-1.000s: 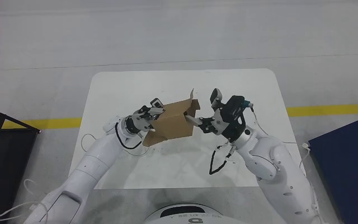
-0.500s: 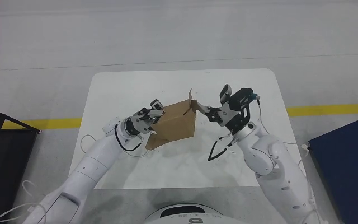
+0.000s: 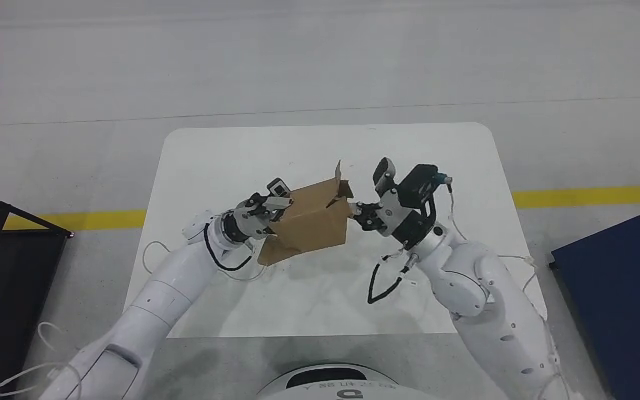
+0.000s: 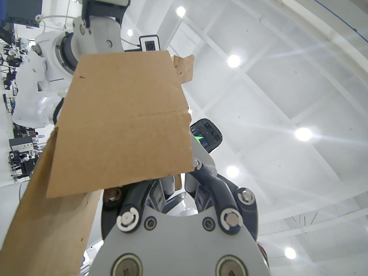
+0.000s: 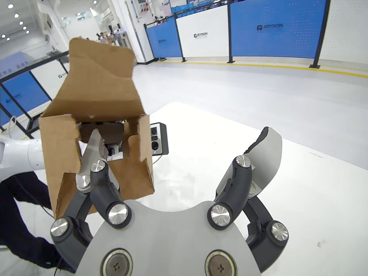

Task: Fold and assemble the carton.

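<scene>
Left gripper is clamped on the left end of the carton, mid-way across the white table; can't tell if the box touches the tabletop. Right gripper is spread wide at the carton's open end, with one fingertip poked inside the mouth and the other finger outside, well apart. Carton is plain brown cardboard on its side, one long flap standing up, short side flaps bent partly inward.

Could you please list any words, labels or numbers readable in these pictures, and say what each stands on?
On the carton: no print seen.
On the table: none.
On the partition panels: a logo with a brand word each, left unquoted.
On the far signs: too small to read.
</scene>
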### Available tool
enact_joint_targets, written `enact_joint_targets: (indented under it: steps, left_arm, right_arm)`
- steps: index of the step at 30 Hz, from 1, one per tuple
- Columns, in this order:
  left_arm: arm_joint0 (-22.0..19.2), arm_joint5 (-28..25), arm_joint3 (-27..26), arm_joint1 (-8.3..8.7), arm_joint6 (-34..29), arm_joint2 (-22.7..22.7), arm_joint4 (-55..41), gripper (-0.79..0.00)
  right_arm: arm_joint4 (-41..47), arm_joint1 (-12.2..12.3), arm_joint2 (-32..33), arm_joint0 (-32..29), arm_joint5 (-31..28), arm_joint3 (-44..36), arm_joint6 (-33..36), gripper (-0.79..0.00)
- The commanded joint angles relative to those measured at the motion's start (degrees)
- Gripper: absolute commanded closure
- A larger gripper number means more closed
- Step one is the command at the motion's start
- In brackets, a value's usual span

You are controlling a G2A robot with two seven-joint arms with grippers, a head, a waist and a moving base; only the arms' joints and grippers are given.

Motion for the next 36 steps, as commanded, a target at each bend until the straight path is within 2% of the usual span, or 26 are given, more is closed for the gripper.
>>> enact_joint_targets:
  steps: [1,6,10,12,16,18,22,36]
  left_arm:
    - [0.2,-0.1,-0.2,0.14,0.0,-0.1,-0.1,0.0]
    - [0.7,-0.5,-0.4,0.45,0.0,-0.3,-0.3,0.0]
    - [1.0,-0.7,-0.8,0.63,0.0,-0.3,-0.5,0.0]
    - [1.1,-0.9,-0.9,0.73,0.0,-0.3,-0.6,0.0]
    - [1.4,-1.5,-1.4,1.03,0.0,-0.8,-0.7,0.0]
    - [1.7,-1.7,-1.9,1.21,0.0,-1.0,-0.9,0.0]
    - [2.5,-1.7,-3.3,1.67,0.0,-1.6,-0.9,0.0]
    - [4.8,-2.9,-5.6,2.79,0.0,-2.9,-2.3,0.0]
  right_arm:
    - [1.8,0.1,1.8,-0.6,0.5,-0.2,-1.1,-0.785]
    - [4.7,0.2,5.9,-2.9,1.3,-2.2,-3.5,-0.785]
    - [15.2,0.4,6.8,-4.2,-8.5,-3.7,-2.9,-0.785]
    - [19.6,0.7,7.8,-4.2,-13.3,-3.7,-1.1,-0.705]
    - [22.4,1.3,9.3,-3.7,-19.0,-4.4,4.2,-0.437]
    - [21.8,1.6,9.8,-3.3,-20.3,-4.6,8.3,-0.391]
    - [19.8,1.9,9.4,-2.2,-20.1,-5.1,12.3,-0.354]
    - [13.1,1.7,2.1,2.6,-16.8,-3.4,14.9,-0.382]
